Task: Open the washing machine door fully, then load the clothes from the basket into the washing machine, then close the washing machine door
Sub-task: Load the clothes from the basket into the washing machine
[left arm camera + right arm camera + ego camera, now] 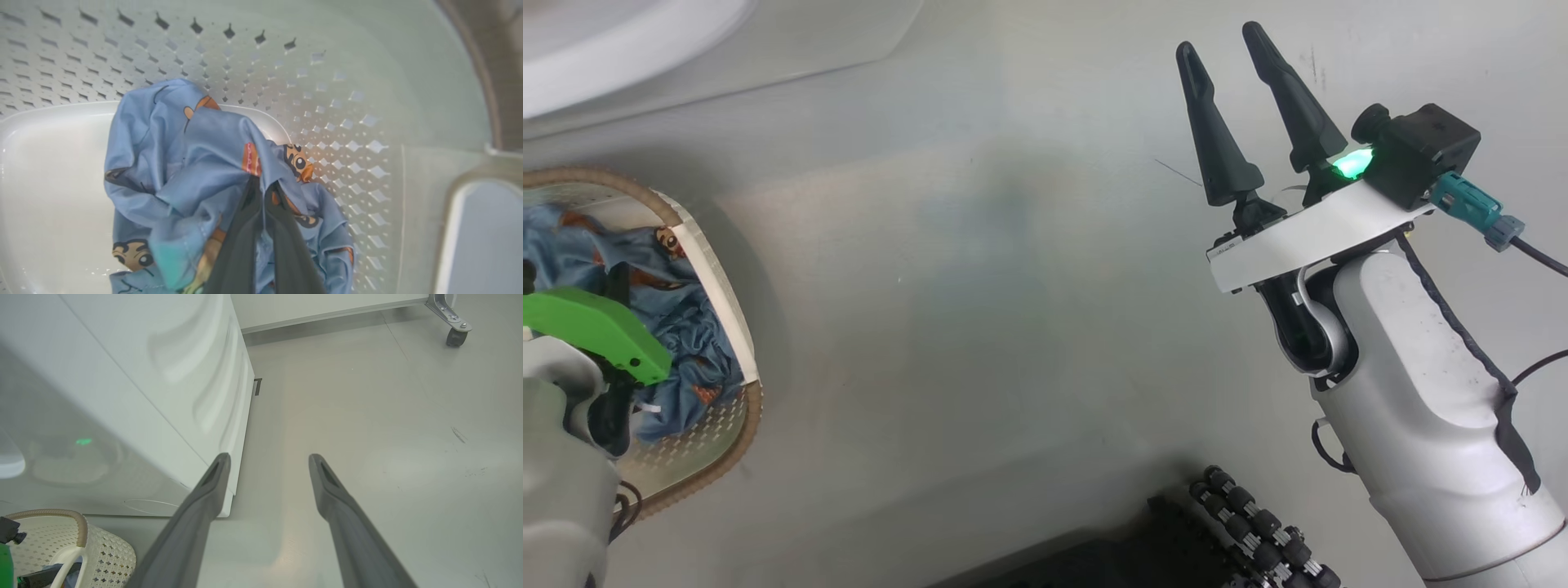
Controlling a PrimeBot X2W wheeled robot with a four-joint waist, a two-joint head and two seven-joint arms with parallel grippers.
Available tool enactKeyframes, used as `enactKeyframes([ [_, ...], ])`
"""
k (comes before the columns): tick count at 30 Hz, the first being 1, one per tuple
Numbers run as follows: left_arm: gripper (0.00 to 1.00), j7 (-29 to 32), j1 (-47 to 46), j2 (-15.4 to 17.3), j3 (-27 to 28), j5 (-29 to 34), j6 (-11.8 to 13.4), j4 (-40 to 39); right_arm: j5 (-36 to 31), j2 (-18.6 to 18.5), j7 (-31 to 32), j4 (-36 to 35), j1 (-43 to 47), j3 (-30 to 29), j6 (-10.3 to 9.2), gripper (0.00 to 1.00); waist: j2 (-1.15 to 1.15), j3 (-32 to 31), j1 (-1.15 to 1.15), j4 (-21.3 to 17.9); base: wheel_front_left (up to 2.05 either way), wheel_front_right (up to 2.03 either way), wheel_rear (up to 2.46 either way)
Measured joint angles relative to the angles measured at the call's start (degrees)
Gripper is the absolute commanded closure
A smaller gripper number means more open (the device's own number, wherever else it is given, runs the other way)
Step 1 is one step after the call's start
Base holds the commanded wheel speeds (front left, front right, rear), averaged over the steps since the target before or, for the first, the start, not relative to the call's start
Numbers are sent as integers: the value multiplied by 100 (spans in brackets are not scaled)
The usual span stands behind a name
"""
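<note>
- Down at my far left, inside the basket (754, 408), my left hand (261, 191) is clenched on the clothes (184, 163). Its two dark fingers (237, 245) meet at the tips with a fold of blue fabric pinched between them.
- The clothes lie bunched under and around that hand, close to the basket's wall. They are soft, creased light-blue cloth printed with small brown-orange cartoon faces.
- The basket is cream plastic with a smooth, glossy bottom. Rows of diamond-shaped holes are punched in its curved sides, and its rim is brown and woven-looking.
- The washing machine (135, 367) stands near the basket, its white side panel pressed with shallow curved ribs.
- Between my arms is the floor (980, 310), pale grey, smooth and faintly scuffed.
- At right, well apart from the basket, my right hand (1218, 39) is released, its long tapered fingers spread over the floor.
</note>
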Motion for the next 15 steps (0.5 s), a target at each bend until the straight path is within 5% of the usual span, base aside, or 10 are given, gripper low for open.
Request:
enactKeyframes([
  [15, 100, -706, 332, -59, -355, -319, 0, -405, -34, -58, 0, 88, 7, -88, 0, 0, 0, -483, 0, 222, 0, 0, 0],
])
